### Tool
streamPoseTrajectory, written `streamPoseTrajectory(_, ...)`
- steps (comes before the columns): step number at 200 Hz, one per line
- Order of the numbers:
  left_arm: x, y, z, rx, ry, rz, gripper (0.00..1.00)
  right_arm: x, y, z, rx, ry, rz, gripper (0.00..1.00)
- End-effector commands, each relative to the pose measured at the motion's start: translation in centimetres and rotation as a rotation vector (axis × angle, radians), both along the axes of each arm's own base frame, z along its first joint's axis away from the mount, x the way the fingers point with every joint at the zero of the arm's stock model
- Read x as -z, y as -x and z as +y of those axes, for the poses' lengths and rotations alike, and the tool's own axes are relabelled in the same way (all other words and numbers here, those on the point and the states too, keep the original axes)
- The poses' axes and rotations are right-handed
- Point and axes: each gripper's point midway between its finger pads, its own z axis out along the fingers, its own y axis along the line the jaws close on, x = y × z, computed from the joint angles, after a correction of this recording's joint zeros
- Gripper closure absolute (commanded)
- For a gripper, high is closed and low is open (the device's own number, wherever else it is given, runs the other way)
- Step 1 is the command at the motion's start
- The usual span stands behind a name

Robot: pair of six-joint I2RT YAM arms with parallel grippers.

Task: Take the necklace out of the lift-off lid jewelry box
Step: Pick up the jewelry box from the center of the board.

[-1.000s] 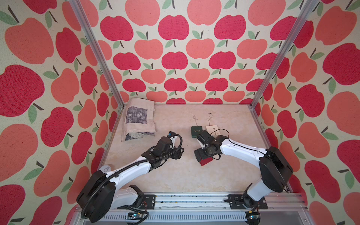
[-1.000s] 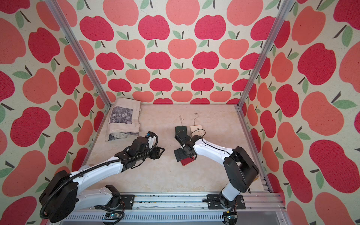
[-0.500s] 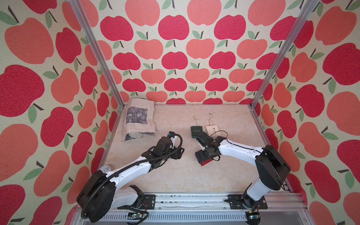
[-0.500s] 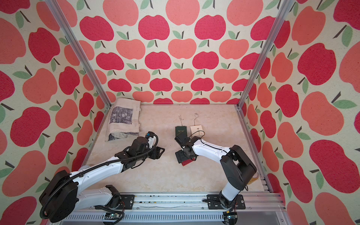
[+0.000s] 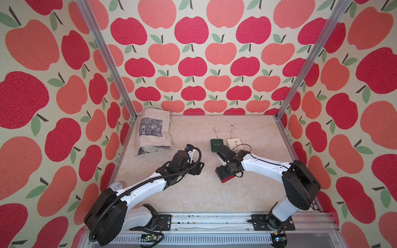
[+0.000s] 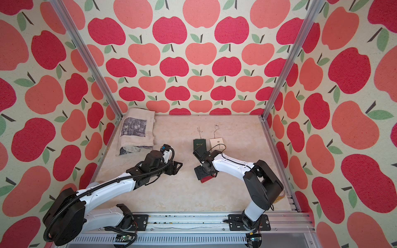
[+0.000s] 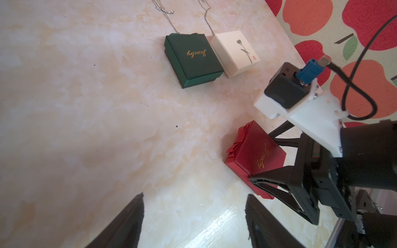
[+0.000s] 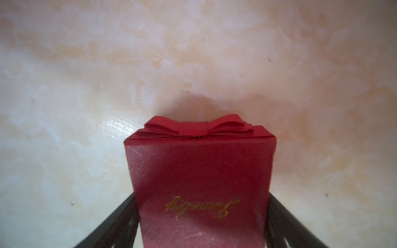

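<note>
- Red jewelry box (image 8: 199, 171): gold "Jewelry" script, bow on one edge, lid on, contents hidden. In a top view it (image 5: 228, 179) sits on the worktop (image 5: 193, 193) just toward 3 o'clock of centre.
- Right pincer (image 8: 202, 194): lowered over the red box with one finger along each side of the lid and the jaws wide. Whether they press it cannot be told.
- Left pincer (image 7: 194, 195): jaws wide with nothing between them, at 9 o'clock of the red box and apart from it.
- Green jewelry box (image 7: 193, 60): lid on, at 12 o'clock of the red box.
- White box (image 7: 235, 51): flower print on top, just beside the green one on its 3 o'clock side.
- Thin chain (image 5: 214, 131): runs toward 12 o'clock from the green box's far edge.
- Second thin chain (image 5: 231, 128): runs likewise from the white box.
- Folded cloth (image 5: 152, 133): lies at 10 o'clock, by the corner post.
</note>
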Motion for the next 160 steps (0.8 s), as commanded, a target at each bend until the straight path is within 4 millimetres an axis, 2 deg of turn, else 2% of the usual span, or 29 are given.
streamPoseTrajectory(1,-3.4,-0.3,-0.7,0.063,0.050,-0.149,0.20,-2.5,0.1,-0.6,-0.029,-0.049,0.010,0.16)
streamPoseTrajectory(41,-5.8,-0.1,-1.1,0.147,0.059,-0.350,0.12,-6.7,-0.3,-1.5,-0.027,-0.172,0.014,0.17)
streamPoseTrajectory(71,-6.3,0.9,-2.3,0.261,0.070,-0.440,0.00,-9.7,-0.2,-1.6,-0.043,-0.247,0.014,0.17)
streamPoseTrajectory(124,-5.1,4.8,-6.0,0.527,-0.004,-0.615,0.01,-12.8,0.5,-0.9,-0.079,-0.324,0.014,0.17)
streamPoseTrajectory(160,-4.0,5.3,-7.8,0.584,-0.058,-0.655,0.01,-13.8,0.7,-0.2,-0.085,-0.373,0.020,0.17)
